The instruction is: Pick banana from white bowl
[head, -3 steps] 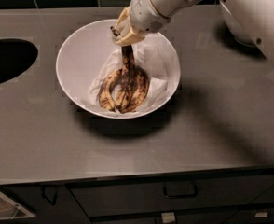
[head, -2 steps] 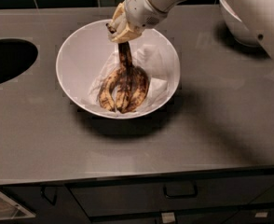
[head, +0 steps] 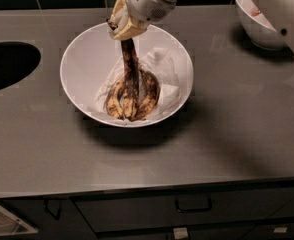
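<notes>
Dark oval opening (head: 7,64) in matte grey counter (head: 227,134), far left. White bowl (head: 69,79): glossy, round, crumpled paper lining. Banana (head: 130,66): brown-black, near upright, lower end among yellower bananas (head: 116,101) in bowl. Likely light, soft, easily bruised; stem end gives firmest hold. Gripper (head: 123,29) above bowl's far rim, jaws pinching banana's top. Second bowl (head: 257,31), far right.

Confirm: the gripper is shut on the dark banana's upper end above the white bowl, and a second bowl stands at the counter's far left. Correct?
Not quite. The camera view shows the second bowl at the far right. The gripper is indeed shut on the dark banana at its upper end above the white bowl.
</notes>
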